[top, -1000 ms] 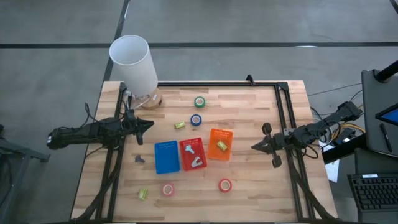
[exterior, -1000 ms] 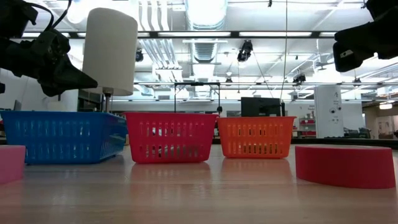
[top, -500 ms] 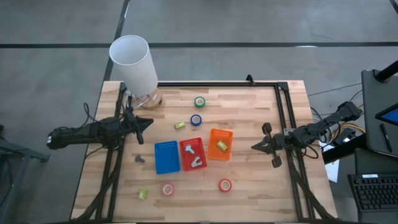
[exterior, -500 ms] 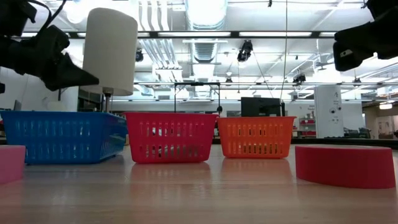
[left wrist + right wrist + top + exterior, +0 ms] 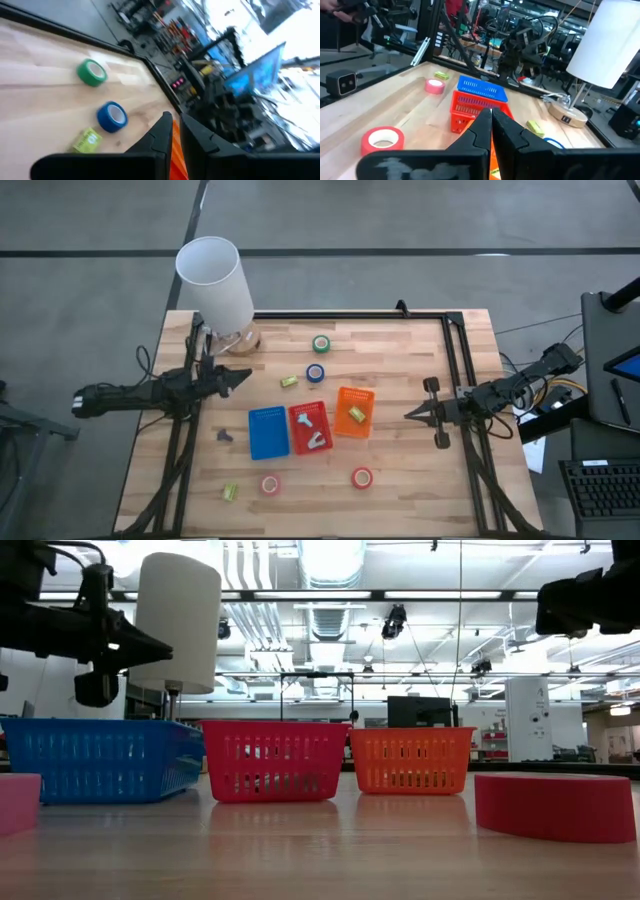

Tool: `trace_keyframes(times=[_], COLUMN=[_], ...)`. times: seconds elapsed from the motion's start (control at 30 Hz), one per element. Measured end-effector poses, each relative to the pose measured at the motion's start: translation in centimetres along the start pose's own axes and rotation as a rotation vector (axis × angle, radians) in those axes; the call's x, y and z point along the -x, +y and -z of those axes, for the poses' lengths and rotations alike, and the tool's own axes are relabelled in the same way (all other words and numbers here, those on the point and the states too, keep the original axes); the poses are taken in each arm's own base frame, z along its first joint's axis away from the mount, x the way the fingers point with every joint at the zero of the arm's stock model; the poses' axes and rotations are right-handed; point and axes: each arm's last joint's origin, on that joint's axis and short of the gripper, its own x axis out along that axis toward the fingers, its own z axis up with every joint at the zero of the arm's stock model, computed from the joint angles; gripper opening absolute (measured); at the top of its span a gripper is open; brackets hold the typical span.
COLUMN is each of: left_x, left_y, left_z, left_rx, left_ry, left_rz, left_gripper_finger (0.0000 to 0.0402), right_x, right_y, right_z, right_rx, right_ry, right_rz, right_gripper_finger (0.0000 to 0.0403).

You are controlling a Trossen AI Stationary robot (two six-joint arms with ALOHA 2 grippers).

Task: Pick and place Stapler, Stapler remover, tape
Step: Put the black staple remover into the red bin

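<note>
High view: my left gripper hovers pressed together, empty, near blue tape and green tape; my right gripper waits, also pressed together.

Left wrist view: approach step; next move needs spreading over blue tape.

Blue basket, red basket and orange basket in a row, all slatted, on pale wood-grain table. Just ahead of the black left gripper: a yellow-green block, blue tape roll, green tape roll. Nearer the black right gripper, a red roll; a pink roll beside it. White lampshade behind.
</note>
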Motion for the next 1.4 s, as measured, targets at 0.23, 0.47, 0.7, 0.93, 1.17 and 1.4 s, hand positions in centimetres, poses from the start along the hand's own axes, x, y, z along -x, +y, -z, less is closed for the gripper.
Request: trace_keyframes(times=[0.23, 0.47, 0.7, 0.93, 1.17, 1.4], left_x=[0.0, 0.0, 0.3, 0.7, 0.2, 0.1], left_y=[0.2, 0.3, -1.0, -4.8, -8.9, -9.3], left_z=[-0.3, -0.5, -1.0, -2.4, -4.8, -4.6], left_rx=[-0.006, -0.119, -0.113, -0.099, -0.128, -0.253], left_ry=[-0.093, -0.154, -0.065, 0.077, 0.108, 0.536], left_rz=[-0.068, -0.125, 0.003, 0.196, 0.187, -0.185], left_gripper_finger=[0.0037, 0.0037, 0.0037, 0.0059, 0.0137, 0.0199], right_x=[-0.2, -0.3, -0.3, -0.3, -0.3, -0.3], right_y=[0.2, 0.3, 0.3, 0.3, 0.3, 0.3], right_z=[0.5, 0.7, 0.7, 0.7, 0.7, 0.8], right_rx=[-0.001, 0.041, 0.067, 0.075, -0.010, -0.042], right_ry=[0.035, 0.057, 0.054, 0.055, 0.057, 0.059], right_rz=[-0.010, -0.016, -0.016, -0.016, -0.015, -0.014], right_gripper_finger=[0.0008, 0.0008, 0.0008, 0.0008, 0.0008, 0.0008])
